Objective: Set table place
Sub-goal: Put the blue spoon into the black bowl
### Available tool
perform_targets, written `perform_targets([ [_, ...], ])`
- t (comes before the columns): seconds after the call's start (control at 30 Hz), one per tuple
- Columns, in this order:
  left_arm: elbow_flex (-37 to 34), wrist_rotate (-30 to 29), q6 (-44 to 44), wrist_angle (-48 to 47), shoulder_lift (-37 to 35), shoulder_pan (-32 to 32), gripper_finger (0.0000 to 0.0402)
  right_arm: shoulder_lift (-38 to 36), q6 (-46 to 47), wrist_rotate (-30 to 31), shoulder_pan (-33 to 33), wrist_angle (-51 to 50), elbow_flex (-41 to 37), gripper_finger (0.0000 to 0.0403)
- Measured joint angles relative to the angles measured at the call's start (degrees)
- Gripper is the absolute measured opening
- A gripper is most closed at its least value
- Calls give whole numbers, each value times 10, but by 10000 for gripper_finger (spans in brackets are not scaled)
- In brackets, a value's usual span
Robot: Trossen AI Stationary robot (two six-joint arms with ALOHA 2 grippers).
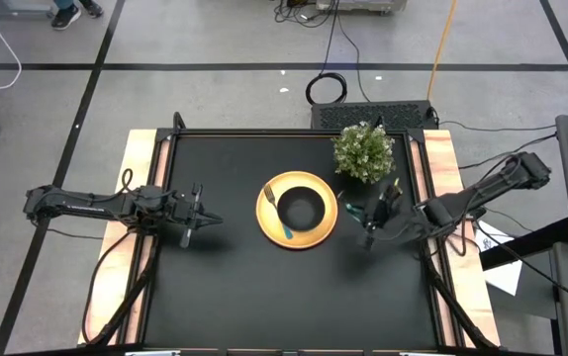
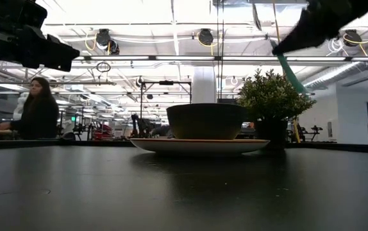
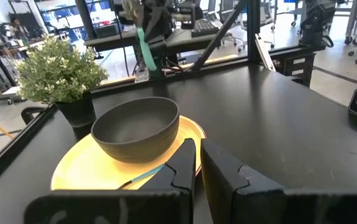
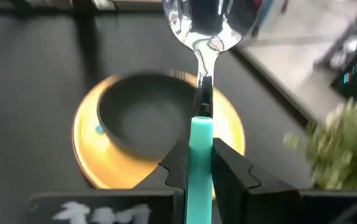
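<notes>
A round yellow plate (image 1: 297, 235) lies mid-table with a black bowl (image 1: 302, 208) on it. A teal-handled fork (image 1: 277, 222) rests on the plate's left part, beside the bowl. My right gripper (image 1: 368, 220) hovers just right of the plate, shut on a teal-handled spoon (image 4: 201, 74). It also shows in the low view (image 2: 318, 22), high above the table. My left gripper (image 1: 203, 218) is shut and empty, left of the plate, pointing at it; its fingers show in the left wrist view (image 3: 198, 171). My right gripper pinches the spoon's teal handle (image 4: 201, 140) between its two fingers, near where the teal meets the metal neck. The spoon stands crosswise to the fingers, with its metal bowl (image 4: 209, 22) sticking up above them. It is lifted clear, and the handle's free end (image 2: 293, 76) slants down.
A bushy green potted plant (image 1: 364, 151) stands at the far right, close behind my right gripper. Bare black table (image 1: 264, 297) lies in front of the plate. Wooden strips (image 1: 452, 237) run along both sides. A person (image 2: 36, 109) sits beyond the table.
</notes>
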Motion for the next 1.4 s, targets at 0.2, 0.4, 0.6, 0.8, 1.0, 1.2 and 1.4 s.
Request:
perform_targets([
  [0.2, 0, -13, -1, 11, 0, 0, 31, -45, -145, -2, -5, 159, -46, 32],
  [0.4, 0, -31, -2, 15, 0, 0, 31, -112, -208, -11, -15, 281, -134, 32],
  [0.6, 0, -31, 2, 15, 0, 1, 31, -209, -231, -38, -25, 299, -184, 32],
  [0.8, 0, -41, 7, 13, 0, 1, 31, -302, -264, -67, -25, 336, -219, 32],
  [1.0, 0, -50, 7, 10, 0, 1, 31, -319, -260, -33, -26, 311, -227, 32],
  [1.2, 0, -50, 7, 6, 0, 1, 31, -316, -270, -18, -25, 382, -254, 32],
  [1.4, 0, -50, 7, 6, 0, 1, 31, -317, -273, -8, -36, 497, -337, 32],
])
